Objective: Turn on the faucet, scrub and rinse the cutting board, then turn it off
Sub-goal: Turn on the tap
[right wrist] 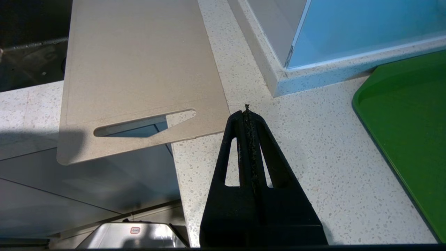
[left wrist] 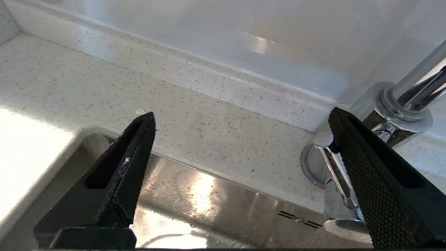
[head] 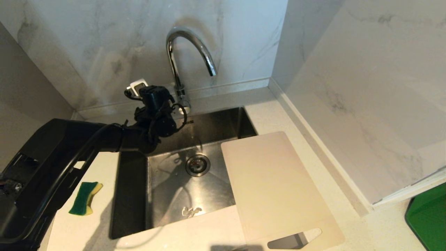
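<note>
The chrome gooseneck faucet (head: 190, 48) stands behind the sink (head: 167, 195); no stream shows under its spout. My left gripper (head: 176, 106) is at the faucet's base, open wide. In the left wrist view the left gripper (left wrist: 242, 118) has the thin lever (left wrist: 336, 170) lying right against the inner face of one finger (left wrist: 369, 181), with nothing held. The beige cutting board (head: 275, 184) lies over the sink's right edge and the counter, handle slot toward me. My right gripper (right wrist: 246, 111) is shut and empty above the counter, just beside the cutting board (right wrist: 139, 69).
A green-and-yellow sponge (head: 84, 197) lies on the counter left of the sink. A green tray (head: 428, 216) sits at the far right, and also shows as the green tray (right wrist: 407, 132) in the right wrist view. Marble walls close in behind and to the right.
</note>
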Controlling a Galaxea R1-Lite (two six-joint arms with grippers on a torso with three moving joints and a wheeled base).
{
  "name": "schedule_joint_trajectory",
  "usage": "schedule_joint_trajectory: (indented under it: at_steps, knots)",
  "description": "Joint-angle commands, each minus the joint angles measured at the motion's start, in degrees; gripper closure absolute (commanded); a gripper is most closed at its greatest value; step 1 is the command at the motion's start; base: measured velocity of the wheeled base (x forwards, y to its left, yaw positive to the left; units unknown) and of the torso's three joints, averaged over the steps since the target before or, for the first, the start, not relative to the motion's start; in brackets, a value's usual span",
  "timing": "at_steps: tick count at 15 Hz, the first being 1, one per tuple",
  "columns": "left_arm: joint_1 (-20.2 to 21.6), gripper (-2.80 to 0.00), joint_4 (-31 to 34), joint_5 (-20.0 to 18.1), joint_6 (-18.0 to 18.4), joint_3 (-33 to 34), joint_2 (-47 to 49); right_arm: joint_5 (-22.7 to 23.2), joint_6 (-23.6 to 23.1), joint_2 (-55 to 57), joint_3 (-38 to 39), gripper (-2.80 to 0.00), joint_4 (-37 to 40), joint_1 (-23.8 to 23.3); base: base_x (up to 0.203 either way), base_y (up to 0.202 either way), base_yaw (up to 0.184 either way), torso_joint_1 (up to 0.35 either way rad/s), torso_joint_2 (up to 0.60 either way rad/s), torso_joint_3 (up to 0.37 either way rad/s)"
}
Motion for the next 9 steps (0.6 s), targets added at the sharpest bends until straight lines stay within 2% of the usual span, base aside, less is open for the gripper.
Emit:
schedule_joint_trajectory:
  at_steps: [1, 4, 9]
  knots:
    - [-0.2, -2.80, 1.2, 0.2, -2.1, -0.4, 1.1, 0.0, 0.0, 0.0, 0.1, 0.00, 0.0, 0.0, 0.000, 0.000, 0.000, 0.000, 0.00, 0.000]
    - [-0.2, -2.80, 8.0, -0.2, -9.4, -0.7, 0.9, 0.0, 0.0, 0.0, 0.0, 0.00, 0.0, 0.0, 0.000, 0.000, 0.000, 0.000, 0.00, 0.000]
    - [-0.2, -2.80, 8.6, -2.5, -13.5, -1.3, 0.6, 0.0, 0.0, 0.0, 0.1, 0.00, 0.0, 0.0, 0.000, 0.000, 0.000, 0.000, 0.00, 0.000]
